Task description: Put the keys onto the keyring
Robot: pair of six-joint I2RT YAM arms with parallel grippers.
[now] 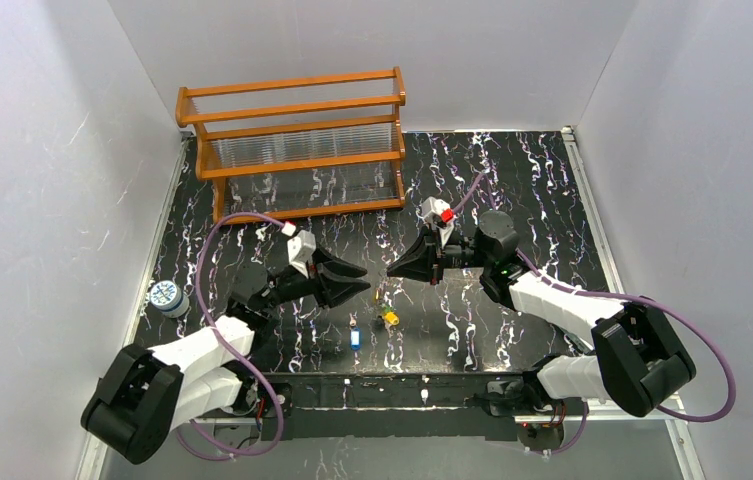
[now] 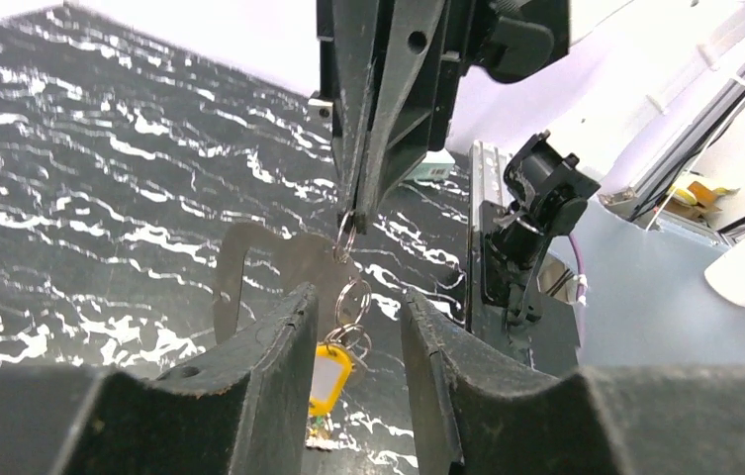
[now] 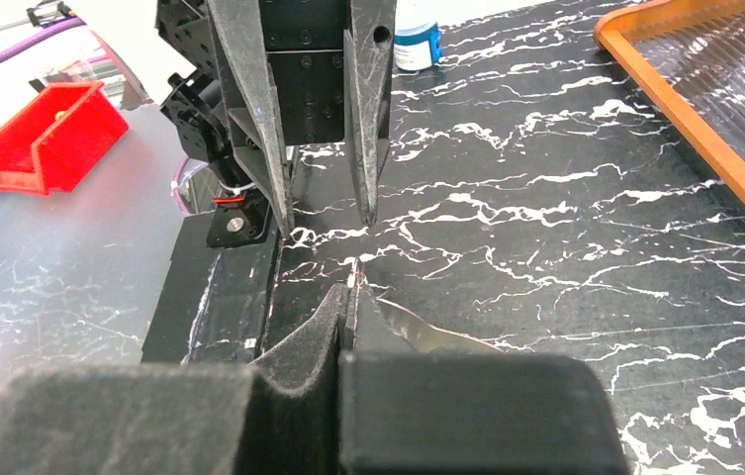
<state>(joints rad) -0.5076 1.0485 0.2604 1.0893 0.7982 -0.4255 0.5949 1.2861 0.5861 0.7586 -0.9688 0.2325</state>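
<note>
The keyring (image 2: 346,236), seen from the left wrist, hangs pinched in the right end effector (image 2: 356,210) so that its yellow key (image 2: 328,376) dangles in front of the half-open left end effector (image 2: 358,295). The right wrist shows those tips closed, probably on the wire. Overhead, a blue key (image 1: 355,338) lies on the counter (image 1: 512,190).
</note>
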